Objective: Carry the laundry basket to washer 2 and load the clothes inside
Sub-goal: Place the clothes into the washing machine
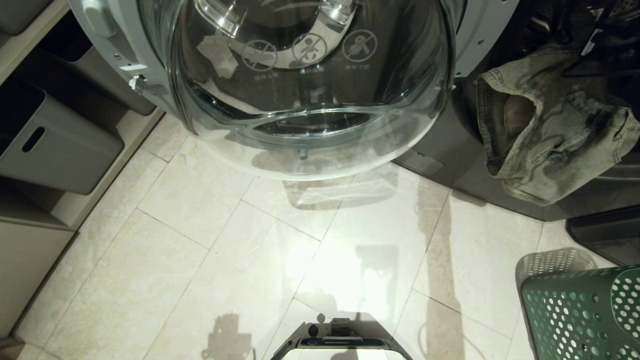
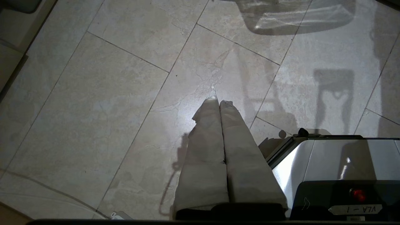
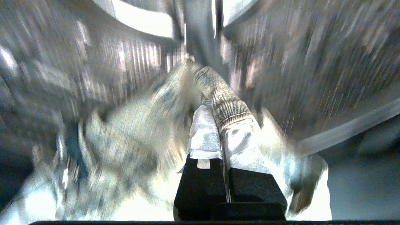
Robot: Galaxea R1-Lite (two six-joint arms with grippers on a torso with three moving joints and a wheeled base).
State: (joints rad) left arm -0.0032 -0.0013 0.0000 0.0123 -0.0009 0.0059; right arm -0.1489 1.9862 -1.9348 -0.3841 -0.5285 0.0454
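While the head view looks down at the tiled floor (image 1: 210,250), the washer door (image 1: 310,100) hangs swung open w/ its glass bowl bulging toward the camera, 3 round warning icons on it. R of the door, a pair of faded denim jeans (image 1: 550,135) drapes out of the washer's dark opening and down its front panel. Green perforated laundry basket (image 1: 585,315) sits on the floor at lower R, just below the washer, only its corner in frame. Grey storage bins (image 1: 55,145) sit on shelving along the L side. Robot base (image 1: 342,345) pokes in at bottom centre. Of the arms, only the right gripper shows here, at upper R

Left wrist view: left gripper (image 2: 218,103) points down over bare tiles, jaws pressed together w/ nothing between them, cloth-covered fingers (image 2: 206,150) touching along their length. Robot base (image 2: 328,162) sits beside it; door's shadow falls on the floor further out

Right wrist view: heavily blurred. Right gripper (image 3: 215,109) has its jaws clamped on a seam of the jeans (image 3: 225,97), denim bunching alongside the fingers, w/ the ribbed metal drum (image 3: 312,62) of the washer around it
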